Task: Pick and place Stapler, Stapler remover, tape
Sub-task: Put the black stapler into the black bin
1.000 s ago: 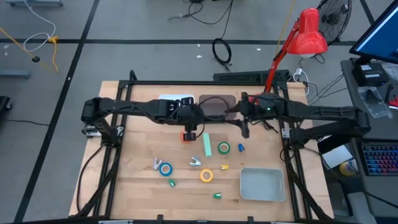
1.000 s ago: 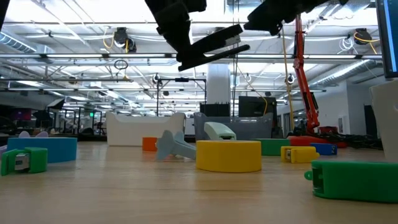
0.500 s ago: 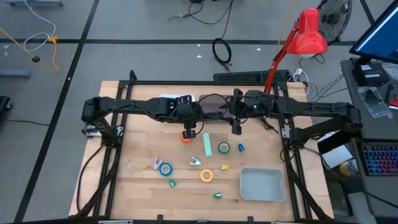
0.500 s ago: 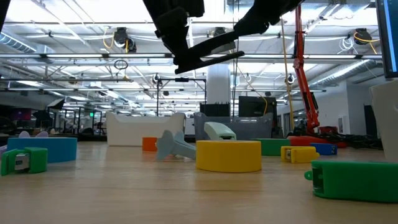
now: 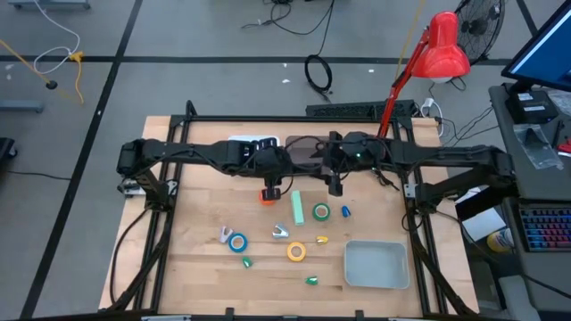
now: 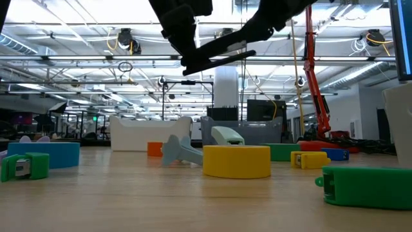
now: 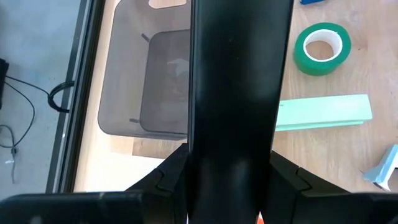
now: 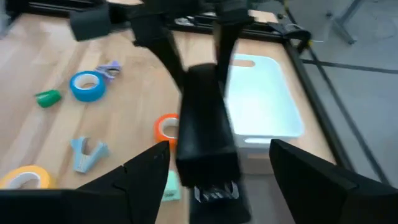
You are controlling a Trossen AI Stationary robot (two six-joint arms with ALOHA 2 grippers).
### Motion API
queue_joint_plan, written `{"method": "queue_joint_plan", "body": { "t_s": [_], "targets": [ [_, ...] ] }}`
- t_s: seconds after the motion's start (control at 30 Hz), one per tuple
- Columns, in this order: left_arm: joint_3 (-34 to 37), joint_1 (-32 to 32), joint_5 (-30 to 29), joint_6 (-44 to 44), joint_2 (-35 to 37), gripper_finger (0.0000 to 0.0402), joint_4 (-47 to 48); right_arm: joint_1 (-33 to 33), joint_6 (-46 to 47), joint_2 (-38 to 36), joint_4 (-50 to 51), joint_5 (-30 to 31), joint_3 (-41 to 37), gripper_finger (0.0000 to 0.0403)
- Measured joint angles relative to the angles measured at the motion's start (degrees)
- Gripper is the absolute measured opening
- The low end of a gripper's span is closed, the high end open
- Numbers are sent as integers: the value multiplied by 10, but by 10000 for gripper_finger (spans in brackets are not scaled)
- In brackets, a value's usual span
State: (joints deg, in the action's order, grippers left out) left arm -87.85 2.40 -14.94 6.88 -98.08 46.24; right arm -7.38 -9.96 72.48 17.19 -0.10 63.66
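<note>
My right tool [image 8: 217, 158] is standing wide open, one finger on each side of the black stapler [image 8: 202, 124] and, as far as I can tell, not touching it. My left tool [image 6: 180, 32] is gripping the stapler's other end at a narrow setting. It is holding the stapler up in the air, to the right of and behind the orange tape roll [image 5: 268, 196] that is lying on the tabletop [image 5: 196, 223]. So the stapler is hanging between my two tools, well clear of the wood, with its free end pointing toward my right arm.

I am judging this to be a hand-over from left to right. To do it well, I am planning these points:

- Slide the right tool further along the stapler's body, so the fingers are closing on the broad middle and not on the tip.
- Line the fingers up square to its long sides, because it is sitting slightly tilted in the left grip.
- Close firmly and let the left tool go only after that, or the stapler may be dropping.

Beyond the orange roll, toward my right side, a pale green bar [image 5: 296, 207] and a green tape roll [image 5: 320, 212] are lying on the wood. Further from it, at the near right corner, the grey tray [image 5: 376, 281] is waiting.
</note>
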Motion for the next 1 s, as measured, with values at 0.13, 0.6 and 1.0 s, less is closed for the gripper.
{"method": "queue_joint_plan", "body": {
  "t_s": [0.13, 0.6, 1.0],
  "targets": [
    [0, -3, 0, -1, 0, 134, 0, 0, -12, 14, -25, -2, 0, 276],
    [0, -6, 0, -11, 0, 134, -8, 0, -11, 15, -27, -2, 0, 259],
    [0, -6, 16, -12, 0, 134, -28, 0, 3, 15, -27, -2, 0, 238]
  ]
}}
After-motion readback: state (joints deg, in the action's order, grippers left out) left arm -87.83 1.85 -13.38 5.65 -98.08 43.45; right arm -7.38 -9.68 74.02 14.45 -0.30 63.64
